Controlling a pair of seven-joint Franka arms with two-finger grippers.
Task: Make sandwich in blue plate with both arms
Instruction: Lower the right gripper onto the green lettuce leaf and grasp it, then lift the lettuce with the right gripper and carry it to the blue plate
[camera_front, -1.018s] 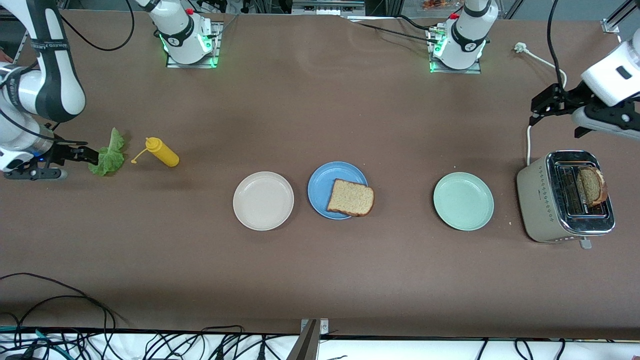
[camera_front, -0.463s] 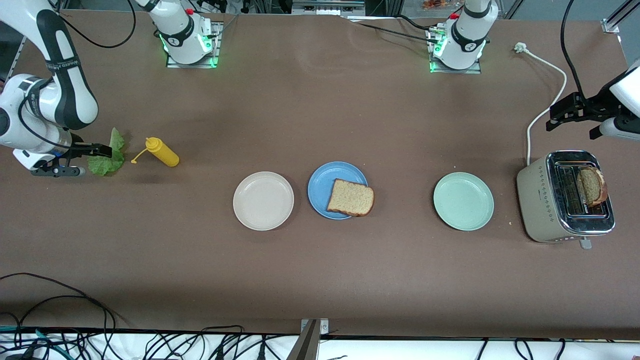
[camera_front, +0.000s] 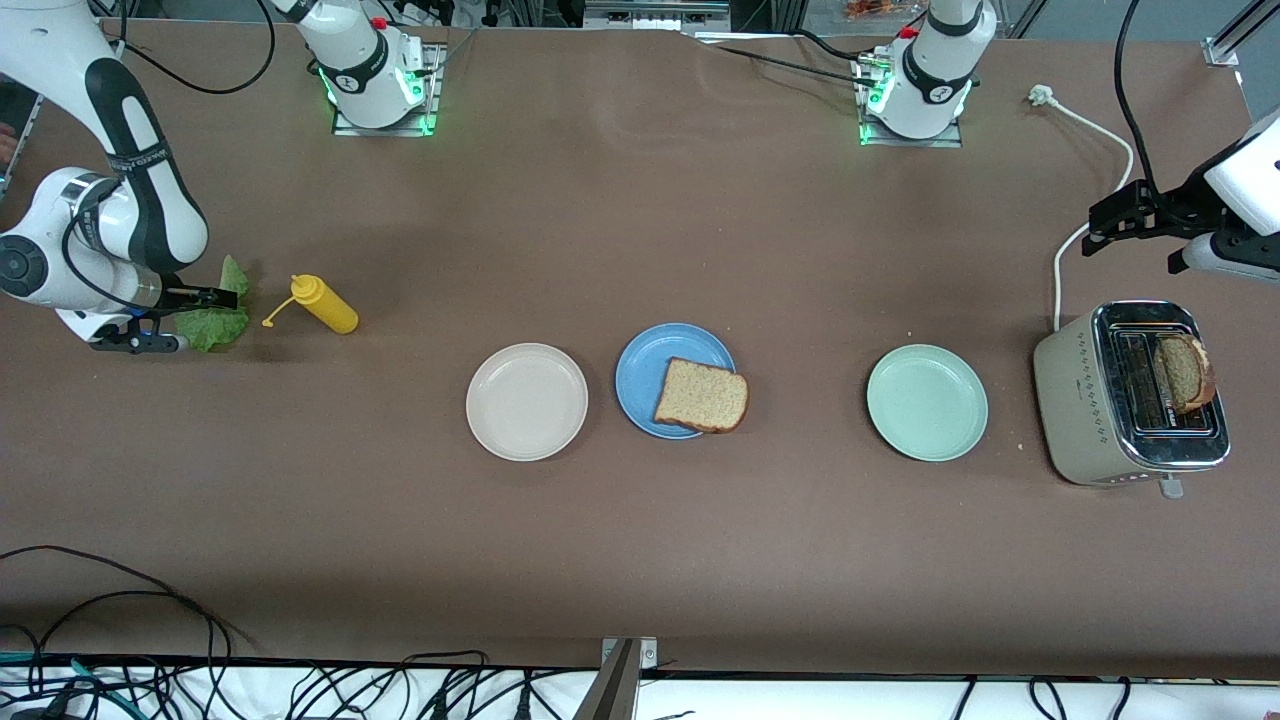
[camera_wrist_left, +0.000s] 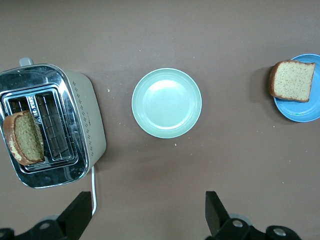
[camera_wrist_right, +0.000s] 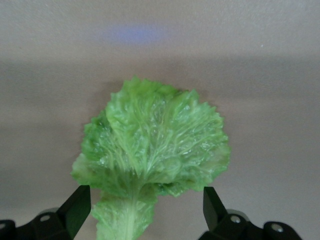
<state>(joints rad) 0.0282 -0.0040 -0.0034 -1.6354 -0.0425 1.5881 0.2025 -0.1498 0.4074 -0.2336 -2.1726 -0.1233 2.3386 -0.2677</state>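
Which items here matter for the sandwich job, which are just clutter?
In play: blue plate with bread slice, lettuce leaf under open right gripper, toaster slice, open left gripper.
Clutter: beige plate, mint plate, mustard bottle.

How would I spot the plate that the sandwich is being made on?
Three round plates sit in a row across the middle of the brown table. Take the middle one, the blue plate. Unlike the beige plate and mint-green plate, it carries a bread slice.
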